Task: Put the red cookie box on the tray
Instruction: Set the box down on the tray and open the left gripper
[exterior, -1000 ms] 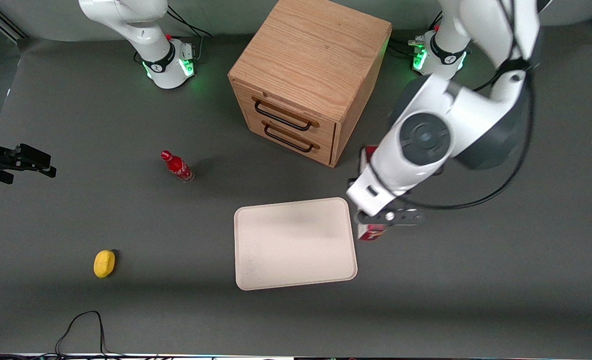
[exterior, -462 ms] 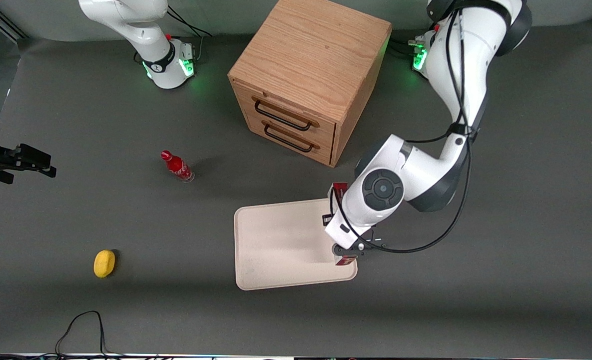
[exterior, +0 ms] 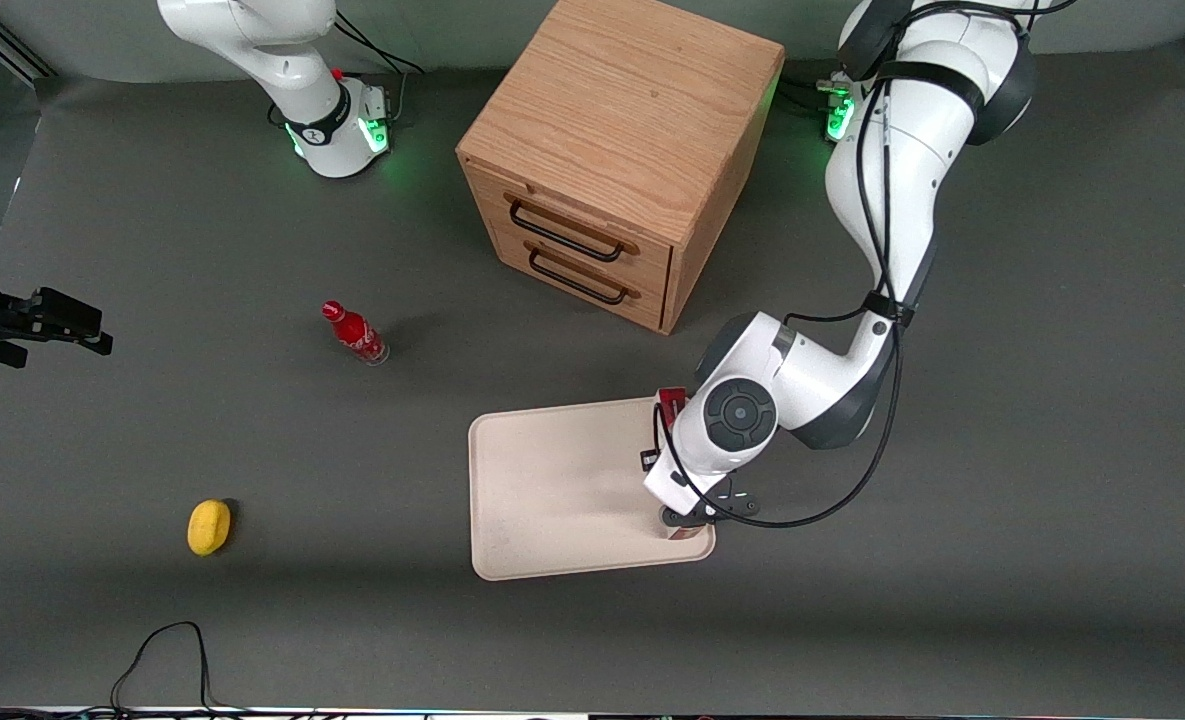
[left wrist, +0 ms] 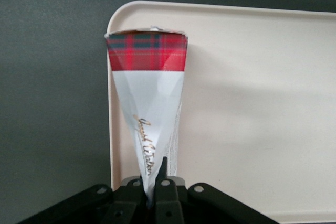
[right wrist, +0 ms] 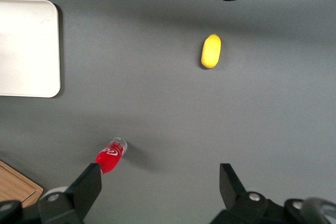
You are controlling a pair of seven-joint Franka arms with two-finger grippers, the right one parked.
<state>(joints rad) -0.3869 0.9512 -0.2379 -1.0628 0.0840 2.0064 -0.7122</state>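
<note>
Front view: the gripper (exterior: 690,520) sits over the tray (exterior: 552,490) at the edge toward the working arm; of the red cookie box (exterior: 668,402) only red ends show past the wrist. At 10 o'clock from the tray stands a small red bottle (exterior: 354,334); at 9 o'clock a yellow object (exterior: 209,527); at 12 o'clock a wooden cabinet (exterior: 617,150).

Left wrist view: fingers pinch the box (left wrist: 148,103) on edge along the tray's (left wrist: 252,119) rim. Gold script, unreadable; red tartan end.

Right wrist view: bottle (right wrist: 109,157), yellow object (right wrist: 211,51), tray corner (right wrist: 29,45).

Bare tray (exterior: 552,490) beside tool (exterior: 690,515)
</note>
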